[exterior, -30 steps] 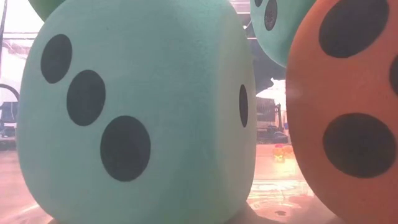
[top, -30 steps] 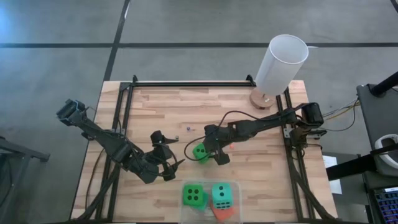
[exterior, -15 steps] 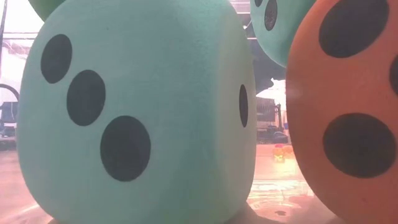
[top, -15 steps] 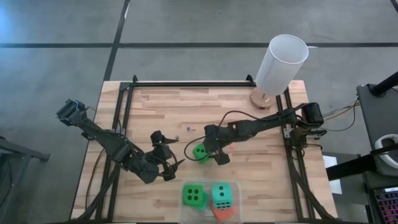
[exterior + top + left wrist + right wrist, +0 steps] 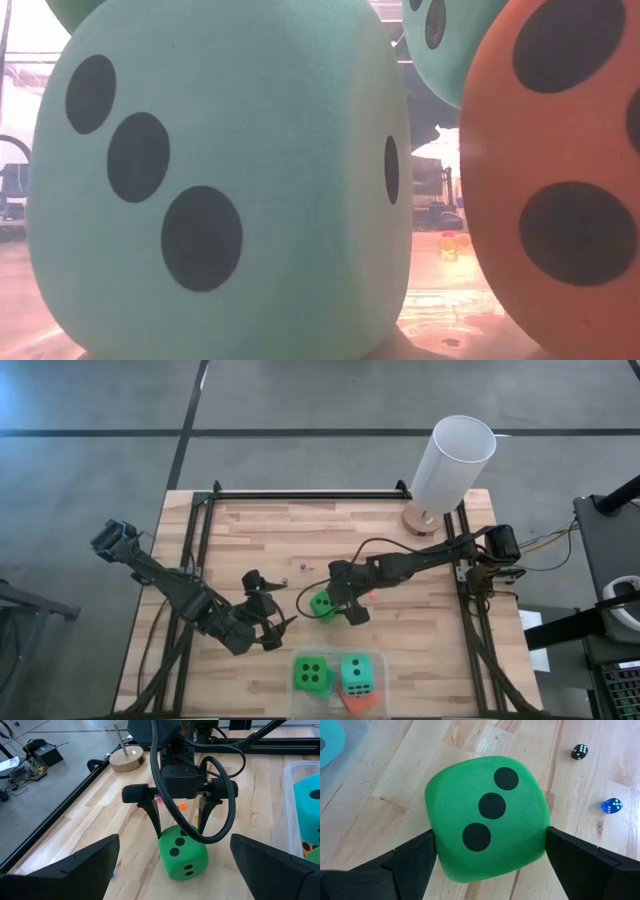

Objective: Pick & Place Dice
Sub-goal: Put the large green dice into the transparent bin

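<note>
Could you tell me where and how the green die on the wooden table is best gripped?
Grip the green die by its two opposite side faces, coming straight down from above. It sits flat on the table with its three-pip face up, and nothing else crowds those sides. The right gripper already holds it, one finger pressed into each side face of the soft cube.

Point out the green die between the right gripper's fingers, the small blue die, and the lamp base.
green die [image 5: 487,817], right wrist view, its three-pip top face
small blue die [image 5: 612,805], right wrist view, its middle
lamp base [image 5: 126,759], left wrist view, wooden disc's top
</note>
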Robot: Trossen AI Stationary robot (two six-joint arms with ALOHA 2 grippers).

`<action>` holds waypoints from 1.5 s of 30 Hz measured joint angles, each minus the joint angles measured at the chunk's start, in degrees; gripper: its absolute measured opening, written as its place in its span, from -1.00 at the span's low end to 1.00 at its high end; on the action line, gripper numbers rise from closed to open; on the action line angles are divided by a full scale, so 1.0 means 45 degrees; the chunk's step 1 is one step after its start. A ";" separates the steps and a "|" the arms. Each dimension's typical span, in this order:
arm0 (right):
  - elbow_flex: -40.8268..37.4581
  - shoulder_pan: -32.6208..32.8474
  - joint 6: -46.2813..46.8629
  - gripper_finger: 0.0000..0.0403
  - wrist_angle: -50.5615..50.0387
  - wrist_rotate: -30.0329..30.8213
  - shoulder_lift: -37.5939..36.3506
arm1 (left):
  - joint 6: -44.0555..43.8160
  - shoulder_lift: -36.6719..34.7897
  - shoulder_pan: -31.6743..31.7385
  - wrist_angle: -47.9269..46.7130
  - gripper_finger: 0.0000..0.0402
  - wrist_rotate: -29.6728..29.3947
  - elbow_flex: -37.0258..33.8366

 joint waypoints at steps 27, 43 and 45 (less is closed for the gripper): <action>0.0000 0.0010 -0.0112 0.70 -0.0063 0.0000 -0.0472 | 0.0000 0.0004 -0.0001 0.0004 0.90 0.0000 0.0000; 0.0000 0.0014 -0.0015 0.70 -0.1137 0.0046 -0.3662 | 0.0000 0.0000 -0.0004 -0.0005 0.90 0.0000 -0.0005; 0.0000 0.0048 0.0097 0.70 -0.1228 0.0048 -0.4284 | 0.0000 0.0002 -0.0002 -0.0001 0.90 0.0000 -0.0005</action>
